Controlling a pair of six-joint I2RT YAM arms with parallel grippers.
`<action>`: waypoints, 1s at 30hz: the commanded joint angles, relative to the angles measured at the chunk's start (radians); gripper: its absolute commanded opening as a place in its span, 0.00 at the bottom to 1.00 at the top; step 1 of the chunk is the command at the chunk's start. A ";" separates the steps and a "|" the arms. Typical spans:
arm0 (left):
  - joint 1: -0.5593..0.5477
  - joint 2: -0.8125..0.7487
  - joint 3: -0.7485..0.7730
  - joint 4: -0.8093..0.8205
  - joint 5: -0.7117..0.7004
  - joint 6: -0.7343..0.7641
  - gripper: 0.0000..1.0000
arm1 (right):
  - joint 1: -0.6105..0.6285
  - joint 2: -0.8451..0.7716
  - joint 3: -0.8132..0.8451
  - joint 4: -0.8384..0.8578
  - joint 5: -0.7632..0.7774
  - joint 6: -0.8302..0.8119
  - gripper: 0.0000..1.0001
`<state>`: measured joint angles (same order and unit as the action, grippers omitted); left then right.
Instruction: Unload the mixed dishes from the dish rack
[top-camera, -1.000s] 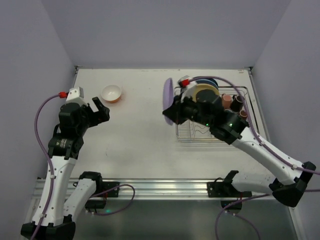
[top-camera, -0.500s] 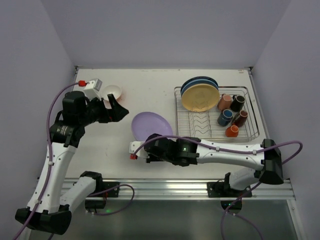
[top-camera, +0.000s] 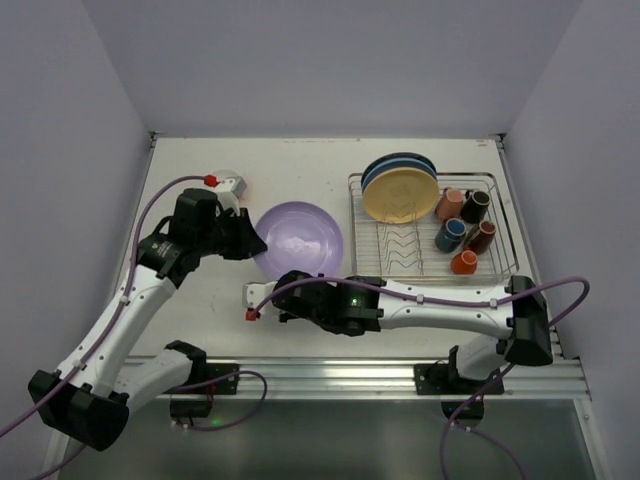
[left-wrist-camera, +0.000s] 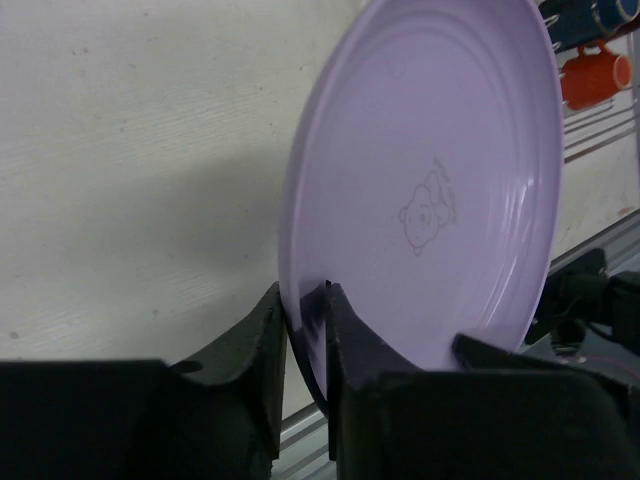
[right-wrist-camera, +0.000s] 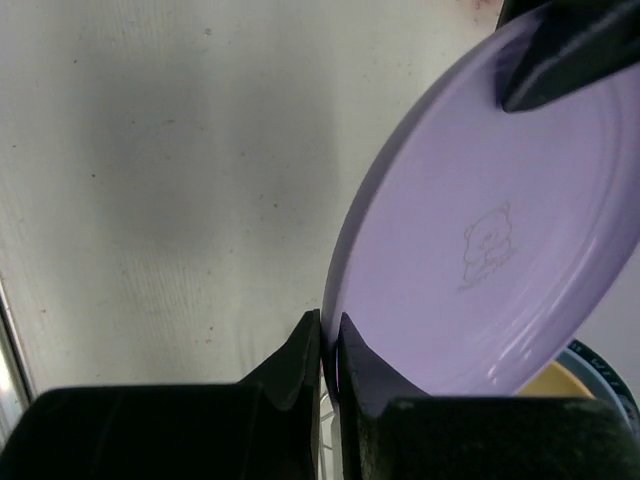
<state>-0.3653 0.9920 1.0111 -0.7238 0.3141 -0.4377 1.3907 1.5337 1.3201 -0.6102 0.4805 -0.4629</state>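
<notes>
A lilac plate (top-camera: 300, 238) is held above the table, left of the dish rack (top-camera: 505, 268). My left gripper (top-camera: 258, 243) is shut on its left rim. In the left wrist view the lilac plate (left-wrist-camera: 430, 170) has its rim pinched between my left gripper (left-wrist-camera: 305, 297). My right gripper (top-camera: 300, 284) is shut on the near rim. The right wrist view shows the lilac plate (right-wrist-camera: 490, 250) clamped in my right gripper (right-wrist-camera: 328, 328). A yellow plate (top-camera: 400, 196) and a blue plate (top-camera: 398, 160) stand in the rack, with several mugs (top-camera: 463, 262) to their right.
The right arm (top-camera: 440, 300) stretches low across the table from the right, in front of the rack. The left arm (top-camera: 140, 290) reaches in from the left. White walls close off the back and both sides of the table (top-camera: 300, 150).
The right gripper carried the lilac plate from the rack leftward to mid-table. The left gripper swung in from the left, open until half a second ago, and now grips the plate's left rim.
</notes>
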 joint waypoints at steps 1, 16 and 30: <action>-0.020 0.019 0.000 0.017 -0.061 0.010 0.14 | 0.007 -0.007 0.045 0.033 0.087 -0.082 0.00; 0.026 0.200 -0.155 0.432 -0.319 -0.323 0.00 | -0.258 -0.468 -0.323 0.653 0.167 0.360 0.99; 0.210 0.703 -0.151 0.962 -0.121 -0.450 0.00 | -0.521 -0.876 -0.625 0.751 0.102 0.771 0.99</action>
<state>-0.1528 1.6722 0.8062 0.0669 0.1410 -0.8497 0.8684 0.6094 0.6636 0.1303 0.5816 0.2264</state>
